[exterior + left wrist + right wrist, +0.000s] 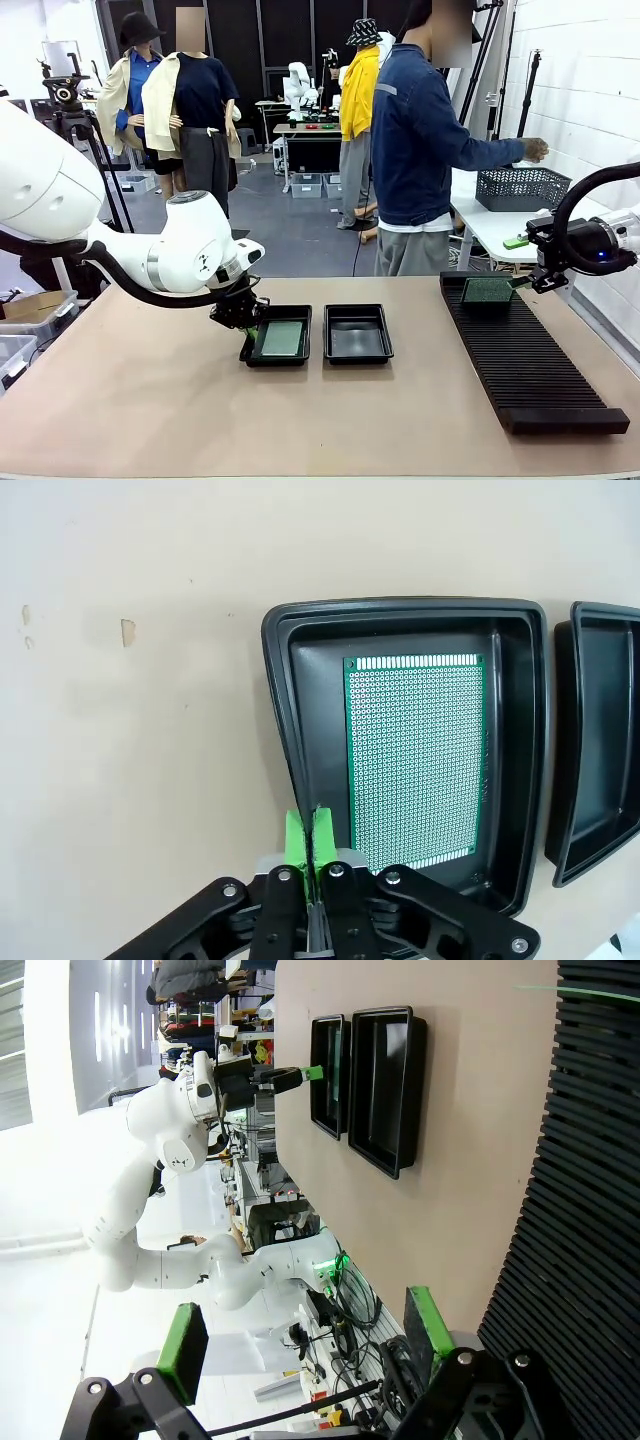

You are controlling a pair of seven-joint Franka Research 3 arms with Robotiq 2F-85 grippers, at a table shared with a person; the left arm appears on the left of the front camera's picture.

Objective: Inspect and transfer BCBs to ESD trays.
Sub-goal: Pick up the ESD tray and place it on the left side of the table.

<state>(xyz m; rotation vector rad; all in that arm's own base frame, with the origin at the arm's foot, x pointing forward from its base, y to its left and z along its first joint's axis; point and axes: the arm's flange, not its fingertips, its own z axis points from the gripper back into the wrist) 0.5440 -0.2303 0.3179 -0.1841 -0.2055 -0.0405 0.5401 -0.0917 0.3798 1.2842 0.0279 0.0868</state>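
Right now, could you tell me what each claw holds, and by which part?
The left claw is shut on the rim of the shallow black plastic tray holding the flat green circuit board; the right claw is open.

two trays (285,309) (358,340), two boards (282,338) (487,291) (green), one rack (530,370).
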